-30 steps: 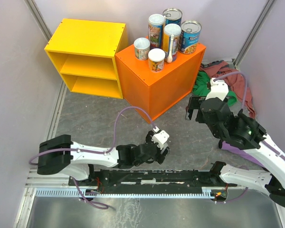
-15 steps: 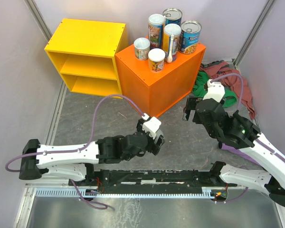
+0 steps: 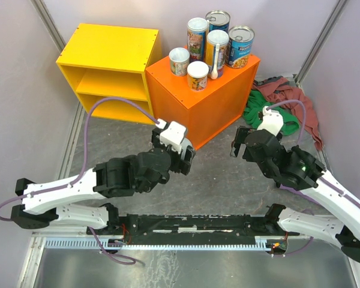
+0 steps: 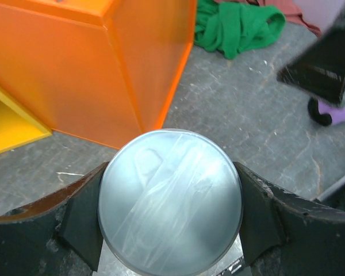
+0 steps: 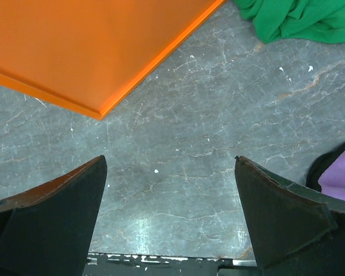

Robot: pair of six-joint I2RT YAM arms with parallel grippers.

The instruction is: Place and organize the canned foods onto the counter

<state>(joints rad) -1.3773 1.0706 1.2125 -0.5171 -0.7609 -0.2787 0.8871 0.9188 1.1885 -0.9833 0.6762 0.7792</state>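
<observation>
Several canned foods [image 3: 198, 75] stand upright in a group on the orange counter [image 3: 192, 111], tall ones at the back, short ones in front. My left gripper [image 3: 185, 159] hovers over the floor just in front of the counter's near corner. It is shut on one more can, whose silver top [image 4: 169, 201] fills the left wrist view between the fingers [image 4: 80, 224]. In the top view that can is partly visible between the fingers. My right gripper [image 3: 242, 141] is open and empty above the floor to the right of the counter [image 5: 92, 46].
A yellow open-fronted shelf unit [image 3: 111, 72] stands left of the counter. Green cloth [image 3: 258, 108] and reddish cloth [image 3: 291, 99] lie on the floor at the right; the green cloth also shows in the right wrist view [image 5: 299, 17]. A purple object [image 5: 339, 175] lies near the right arm.
My left arm has swung away from the near edge towards the orange counter, carrying the can. My right gripper has shifted slightly left and nearer.
</observation>
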